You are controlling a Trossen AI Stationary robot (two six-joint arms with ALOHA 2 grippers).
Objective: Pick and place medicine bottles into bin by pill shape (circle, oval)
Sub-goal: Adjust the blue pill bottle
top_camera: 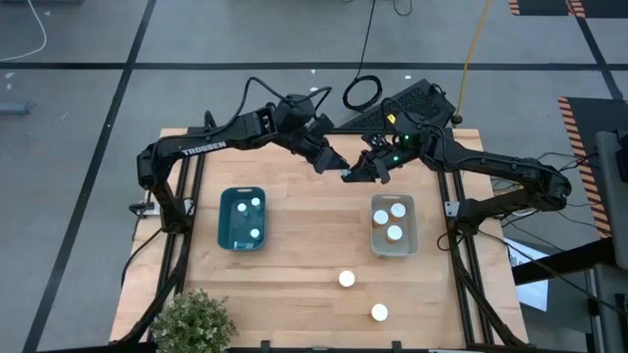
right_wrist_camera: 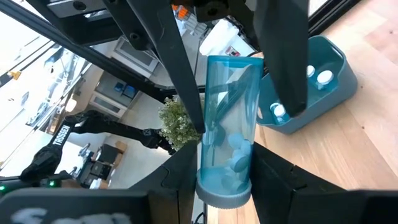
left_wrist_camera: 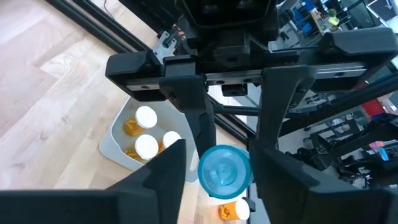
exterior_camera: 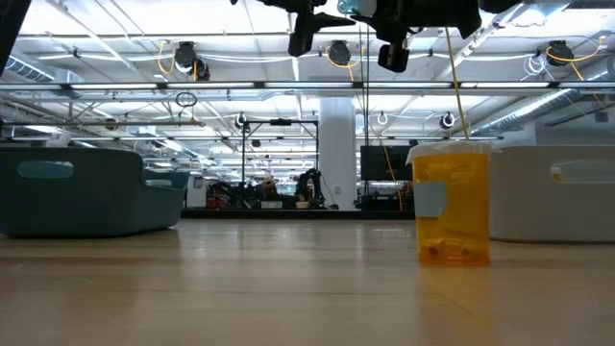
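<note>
"TROSSEN" in white caps on the left arm [top_camera: 201, 147], on the link well behind the left gripper [top_camera: 337, 167], seen in the high view. Same word reads vertically on a dark arm [right_wrist_camera: 64, 135] in the room, far off beyond the right gripper [right_wrist_camera: 224, 180], right wrist view. No other legible txt, no bottle labels readable

Bins: two, teal [top_camera: 241, 218] and grey [top_camera: 393, 225]. Bottles: nine. Plant [top_camera: 192, 322]: one.
</note>
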